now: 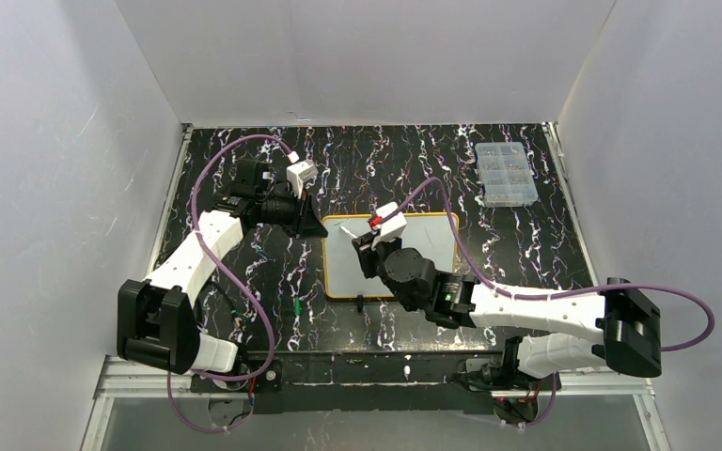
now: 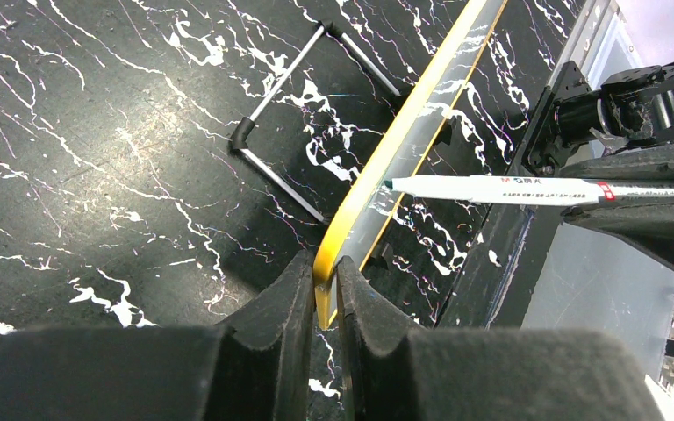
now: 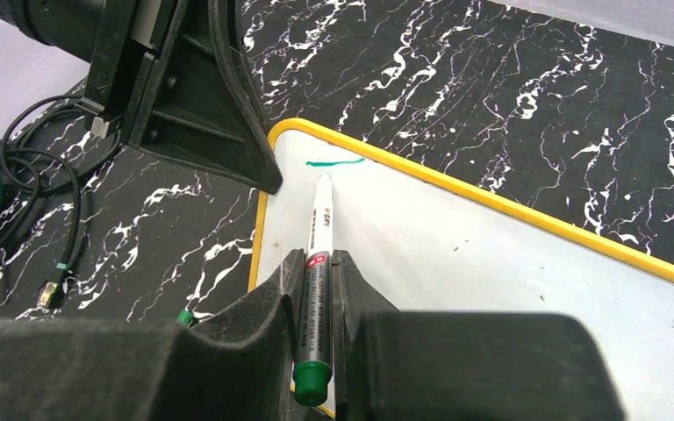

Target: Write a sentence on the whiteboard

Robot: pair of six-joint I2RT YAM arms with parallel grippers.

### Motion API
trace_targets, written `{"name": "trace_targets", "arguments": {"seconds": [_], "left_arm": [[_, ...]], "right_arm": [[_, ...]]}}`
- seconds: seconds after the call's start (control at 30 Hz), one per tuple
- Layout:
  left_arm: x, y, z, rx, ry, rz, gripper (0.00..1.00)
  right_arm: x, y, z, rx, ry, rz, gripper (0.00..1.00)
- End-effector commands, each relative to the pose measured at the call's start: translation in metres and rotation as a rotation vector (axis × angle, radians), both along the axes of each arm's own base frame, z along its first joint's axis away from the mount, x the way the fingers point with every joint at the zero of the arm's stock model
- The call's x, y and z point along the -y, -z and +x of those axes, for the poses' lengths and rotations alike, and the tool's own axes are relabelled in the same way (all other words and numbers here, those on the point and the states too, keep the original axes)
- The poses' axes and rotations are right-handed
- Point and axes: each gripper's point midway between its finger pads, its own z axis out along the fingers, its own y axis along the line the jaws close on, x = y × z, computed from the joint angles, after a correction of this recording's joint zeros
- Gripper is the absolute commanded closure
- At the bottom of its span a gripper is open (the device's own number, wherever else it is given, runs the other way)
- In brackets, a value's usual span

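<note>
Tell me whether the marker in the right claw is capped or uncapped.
Uncapped: the marker shows a bare tip, just short of a green stroke on the whiteboard.

1. Worktop (image 1: 526, 244): black marble-look, white veins, slight sheen.
2. Whiteboard (image 1: 343, 263): glossy, smooth white face; yellow frame smooth, plastic-looking.
3. Marker (image 3: 319, 254): smooth white plastic barrel.
4. Left tool (image 2: 320, 285), right tool (image 3: 318, 281): matt black, grainy.
5. Box (image 1: 506, 175): clear plastic.
6. Wire stand (image 2: 281, 178): bare metal rods.
</note>
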Motion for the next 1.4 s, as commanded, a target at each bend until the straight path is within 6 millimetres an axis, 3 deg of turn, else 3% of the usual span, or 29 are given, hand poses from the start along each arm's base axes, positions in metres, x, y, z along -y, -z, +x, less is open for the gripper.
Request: {"name": "trace_targets", "arguments": {"seconds": [0.0,0.27,1.03,1.17,1.37], "left_arm": [[-0.005,-0.007,-0.003,0.041,-0.007,0.006,1.00],[-0.005,-0.007,-0.002,0.042,-0.008,0.007,1.00],[-0.005,-0.008,-0.003,0.047,-0.010,0.008,1.00],[-0.005,-0.009,-0.003,0.048,-0.010,0.007,1.00],[-0.005,-0.009,-0.003,0.049,-0.010,0.007,1.00]], "right_arm": [[0.001,-0.019,0.006,0.021,0.045,0.056,0.99],[0.002,-0.014,0.007,0.019,0.059,0.035,0.99],[0.014,0.037,-0.010,-0.101,0.023,-0.031,0.99],[0.013,0.031,-0.012,-0.096,0.014,-0.016,0.99],[0.010,0.005,-0.014,-0.061,-0.016,0.047,0.99]]}}
